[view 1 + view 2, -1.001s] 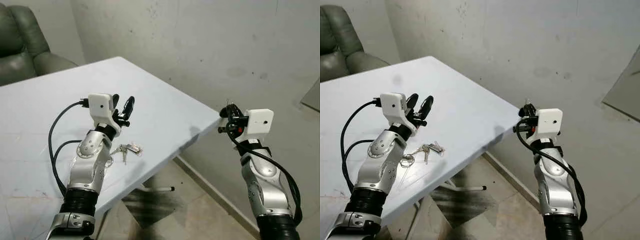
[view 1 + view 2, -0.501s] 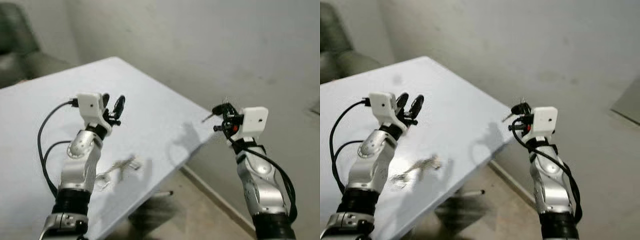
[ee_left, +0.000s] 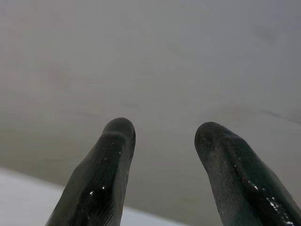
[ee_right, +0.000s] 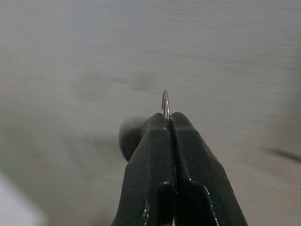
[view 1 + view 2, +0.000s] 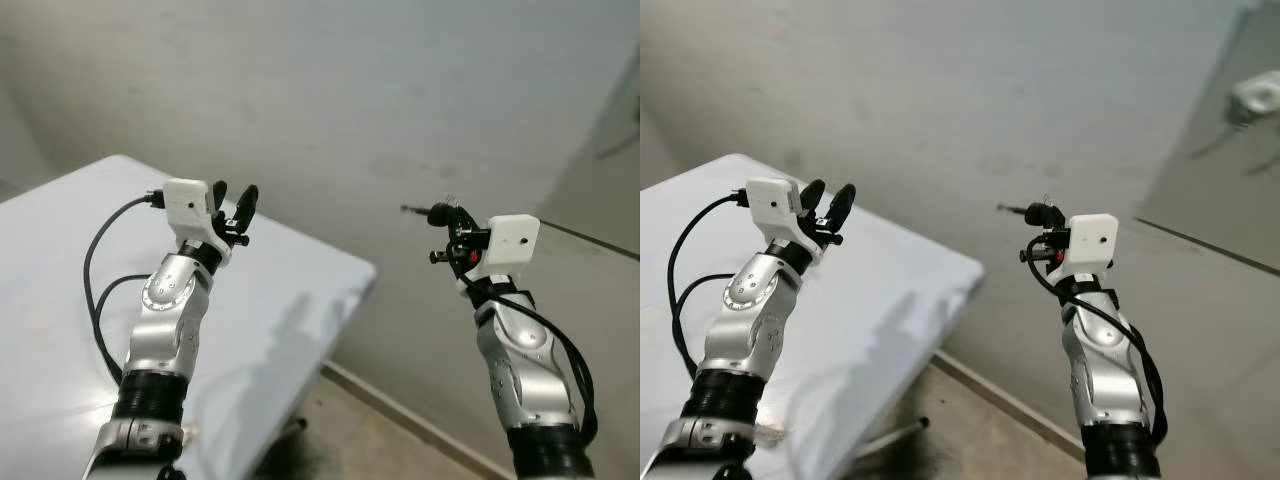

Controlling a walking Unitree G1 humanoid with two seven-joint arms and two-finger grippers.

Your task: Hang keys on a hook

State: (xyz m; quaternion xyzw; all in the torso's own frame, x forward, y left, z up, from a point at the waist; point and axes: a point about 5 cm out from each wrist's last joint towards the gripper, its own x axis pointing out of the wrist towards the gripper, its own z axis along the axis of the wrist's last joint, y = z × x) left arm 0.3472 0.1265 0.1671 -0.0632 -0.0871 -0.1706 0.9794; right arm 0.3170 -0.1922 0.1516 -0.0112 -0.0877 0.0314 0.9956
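The right gripper [image 4: 168,118] pinches a thin key ring [image 4: 165,104] between closed fingertips, a key [image 5: 432,213] jutting toward nine o'clock before the grey wall [image 5: 400,90]. The left gripper [image 5: 232,203] stands spread wide above the white table [image 5: 290,290], holding nothing.

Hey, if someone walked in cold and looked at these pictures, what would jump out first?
The right end effector, raised toward the grey wall, is shut on a key ring with a key sticking out sideways. The left end effector is held up, open and empty, over the white table.
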